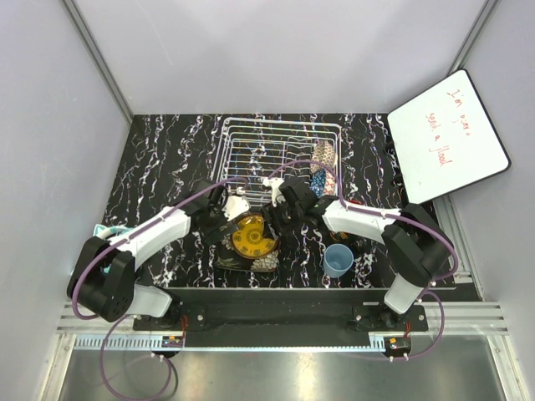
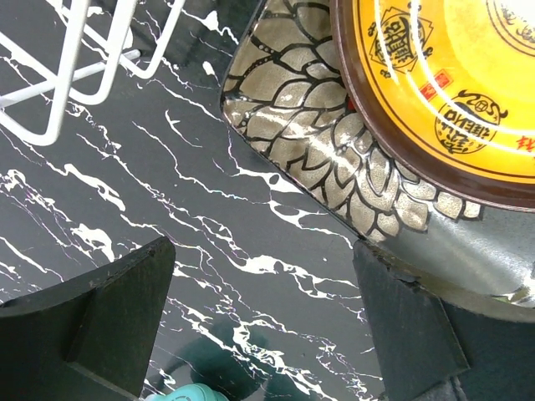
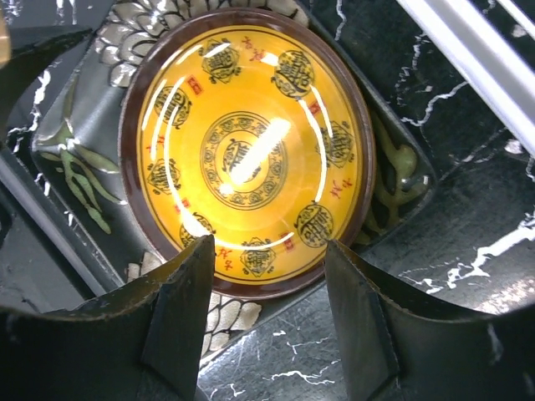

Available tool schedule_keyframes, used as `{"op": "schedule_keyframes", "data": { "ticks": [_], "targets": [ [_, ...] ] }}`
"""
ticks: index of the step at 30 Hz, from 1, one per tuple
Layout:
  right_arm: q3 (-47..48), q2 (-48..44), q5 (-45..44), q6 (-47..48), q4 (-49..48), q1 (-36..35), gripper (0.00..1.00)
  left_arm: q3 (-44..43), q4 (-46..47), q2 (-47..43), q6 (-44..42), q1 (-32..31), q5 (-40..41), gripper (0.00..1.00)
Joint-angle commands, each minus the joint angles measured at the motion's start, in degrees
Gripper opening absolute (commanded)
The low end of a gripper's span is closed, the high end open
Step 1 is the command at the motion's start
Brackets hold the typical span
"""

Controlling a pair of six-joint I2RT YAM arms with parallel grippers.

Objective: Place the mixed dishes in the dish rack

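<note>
Wrist views: left end effector, right end effector spread wide, empty, by yellow-orange plate. Overhead only: light-blue cup at four o'clock.

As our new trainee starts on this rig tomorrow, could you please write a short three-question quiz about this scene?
1. True or false: the yellow-orange patterned round plate lies on top of the dark patterned squarish plate.
2. Short answer: are the left hand and right hand open or shut?
3. The light-blue cup stands: A) on the round plate; B) upright on the black marbled table; C) in the left hand.
Key: 1 true; 2 both open; 3 B.
</note>
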State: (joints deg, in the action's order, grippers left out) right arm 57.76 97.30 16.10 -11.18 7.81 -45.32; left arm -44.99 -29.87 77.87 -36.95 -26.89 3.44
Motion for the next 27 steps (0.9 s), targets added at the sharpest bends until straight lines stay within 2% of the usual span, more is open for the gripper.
{"op": "schedule_keyframes", "data": {
  "ticks": [1,7,16,27],
  "targets": [
    [-1.0,-2.9,-3.2,0.3,-0.7,0.2,0.63,-2.2,1.7,0.1,1.0,-0.8,-1.2,0.92],
    [-4.1,-2.2,-9.4,-0.2,-5.4,0.2,0.62,-4.0,1.6,0.5,1.4,-2.7,-0.9,0.92],
    [-4.8,0.4,-10.3,-2.2,-9.8,0.1,0.61,-2.0,2.2,1.8,1.1,-4.2,0.8,0.92],
    [-5.6,-8.3,-13.8,-2.0,-5.6,0.1,0.61,3.6,6.0,1.8,-0.7,-4.2,3.1,0.92]
  ]
}}
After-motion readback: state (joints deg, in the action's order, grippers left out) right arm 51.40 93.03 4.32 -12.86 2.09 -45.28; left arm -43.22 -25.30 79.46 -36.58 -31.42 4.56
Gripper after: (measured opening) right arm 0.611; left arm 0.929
